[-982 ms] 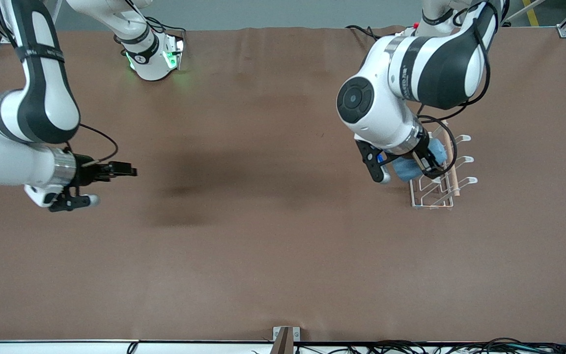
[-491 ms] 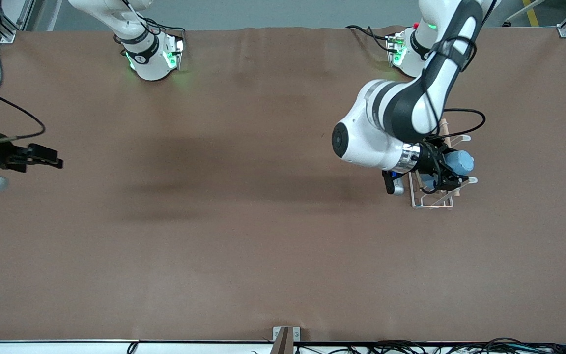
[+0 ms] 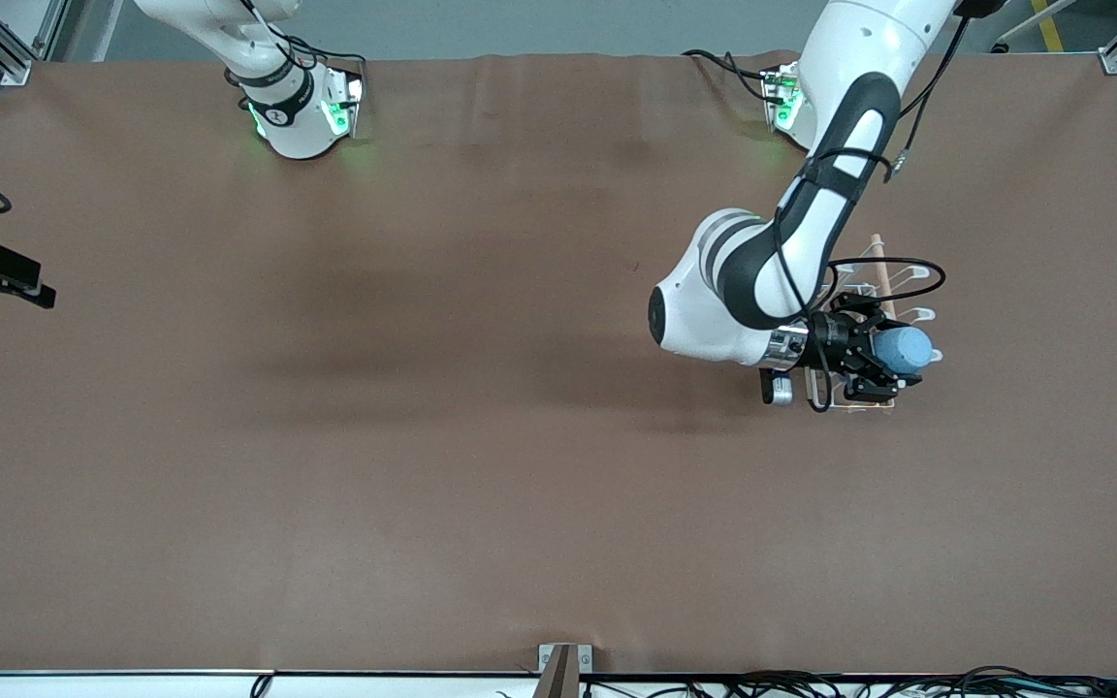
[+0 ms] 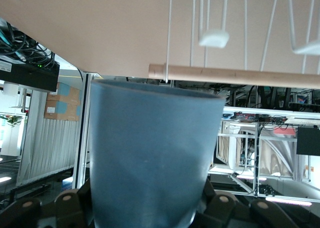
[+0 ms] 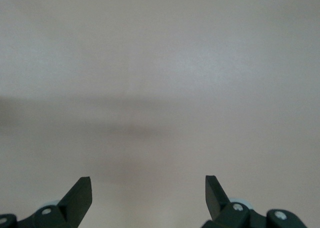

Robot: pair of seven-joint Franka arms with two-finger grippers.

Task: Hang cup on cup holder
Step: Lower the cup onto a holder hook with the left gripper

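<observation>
My left gripper [image 3: 881, 353] is shut on the light-blue cup [image 3: 906, 349] and holds it upside down over the white wire cup holder [image 3: 915, 274], by the prongs at the end nearer the front camera. The holder's wooden rod [image 3: 877, 254] shows beside the arm. In the left wrist view the cup [image 4: 155, 158] fills the middle, with the rod [image 4: 235, 76] and a prong tip [image 4: 214, 38] just past its rim. My right gripper [image 3: 6, 289] is open and empty over the table's edge at the right arm's end; it also shows in the right wrist view [image 5: 148, 193].
The brown table cover [image 3: 481, 465] is bare around the holder. The left arm's elbow [image 3: 704, 315] and a looped cable [image 3: 893, 264] hang over the rack. A metal bracket [image 3: 563, 664] sits at the table's front edge.
My left gripper has swung the cup across the holder and turned it upside down, ending nearer the front camera. My right gripper has drawn back to the table's edge at its end.
</observation>
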